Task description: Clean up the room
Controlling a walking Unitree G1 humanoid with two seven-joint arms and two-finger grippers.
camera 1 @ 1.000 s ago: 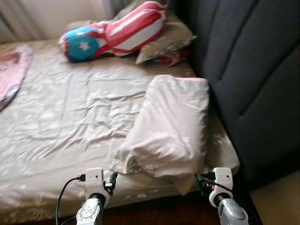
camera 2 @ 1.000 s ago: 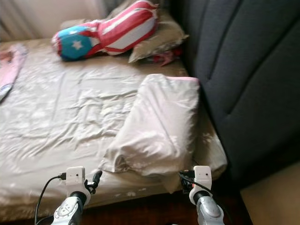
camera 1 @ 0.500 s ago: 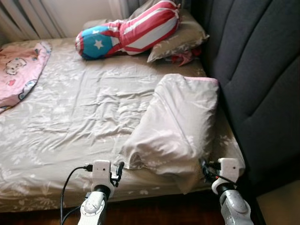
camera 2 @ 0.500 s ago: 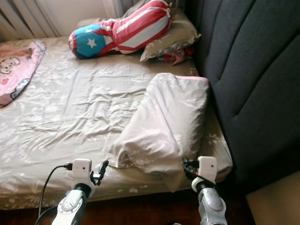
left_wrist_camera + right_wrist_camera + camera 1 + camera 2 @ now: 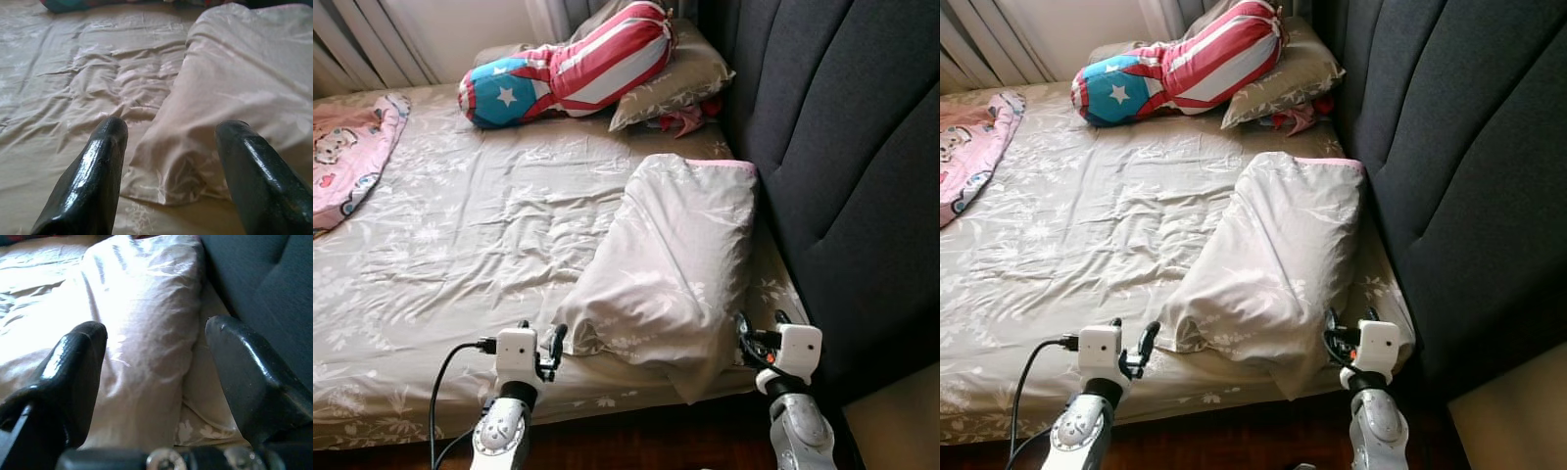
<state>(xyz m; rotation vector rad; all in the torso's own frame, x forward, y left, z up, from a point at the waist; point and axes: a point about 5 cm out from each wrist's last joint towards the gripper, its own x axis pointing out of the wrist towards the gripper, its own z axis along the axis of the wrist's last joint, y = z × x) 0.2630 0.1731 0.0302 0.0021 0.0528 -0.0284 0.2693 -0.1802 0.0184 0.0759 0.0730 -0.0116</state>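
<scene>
Both arms have risen and reached fwd since 1.0 s ago. Left gripper (image 5: 537, 345), fingers spread, now at the near corner of the beige pillow (image 5: 674, 266); right gripper (image 5: 759, 333), fingers spread, now beside the pillow's overhanging end, next to the headboard (image 5: 842, 147). Blur gone; framing shifted w/ camera.

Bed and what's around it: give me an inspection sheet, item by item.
Surface: bed, beige flowered sheet, wrinkled.
Job's things: beige pillow lying askew by the headboard, one corner overhanging the bed's near edge.
Clutter: striped star cushion on a second pillow; pink blanket at the left edge.
Grippers: left gripper and right gripper both open, aimed at the beige pillow's near end, not touching.
Cables: black cable on the left arm.
Surroundings: dark padded headboard; curtains.
</scene>
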